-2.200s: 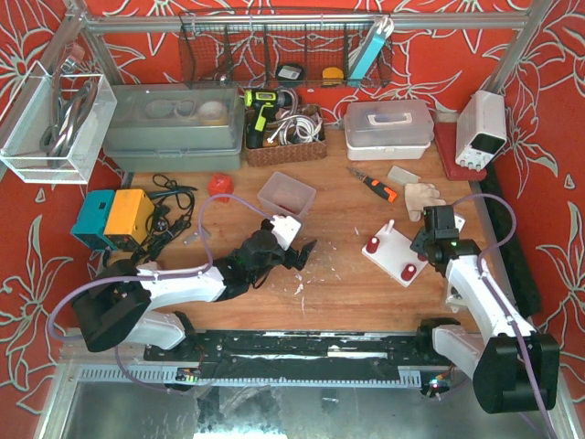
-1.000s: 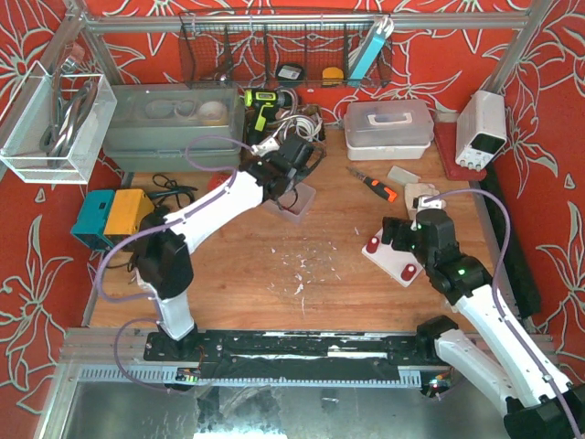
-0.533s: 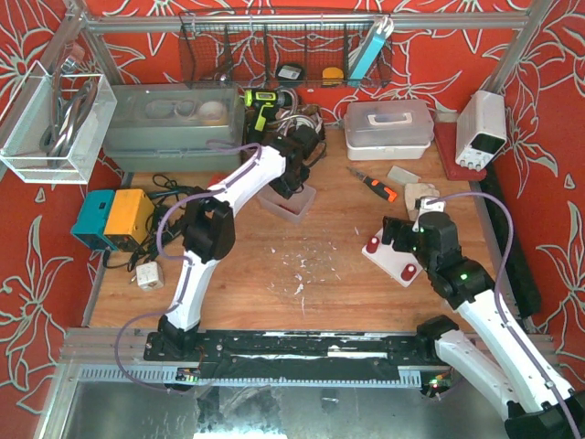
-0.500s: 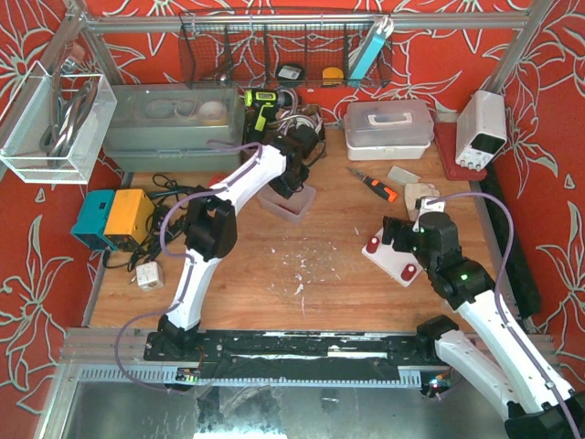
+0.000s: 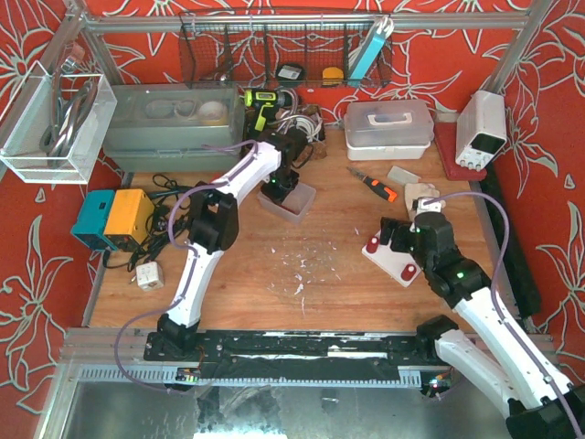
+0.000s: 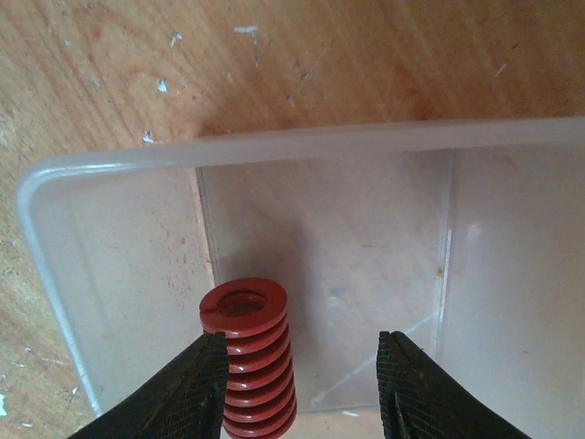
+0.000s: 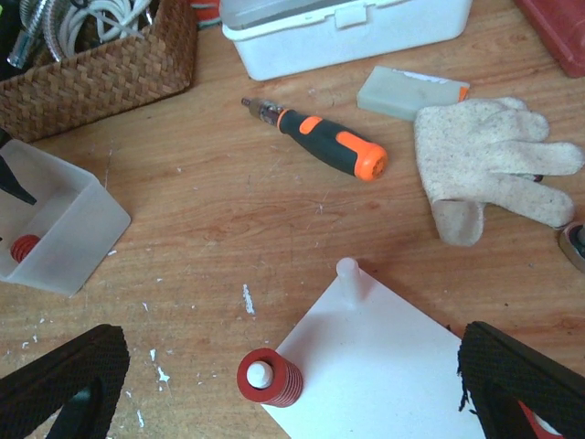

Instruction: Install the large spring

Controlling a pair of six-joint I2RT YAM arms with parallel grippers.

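Pick-up step: left gripper (image 6: 302, 389) spread open inside the bin (image 6: 110, 155), spring (image 6: 245, 352) on its side between its jaws, ungrasped; right gripper (image 7: 292, 384) agape over the base (image 7: 384, 357); next likely calls for closing, lifting, carrying to the bare peg (image 7: 346, 268)

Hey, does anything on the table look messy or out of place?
White chips are scattered mid-table, and a work glove lies loose near the screwdriver. One peg on the white base is bare; nothing looks damaged.
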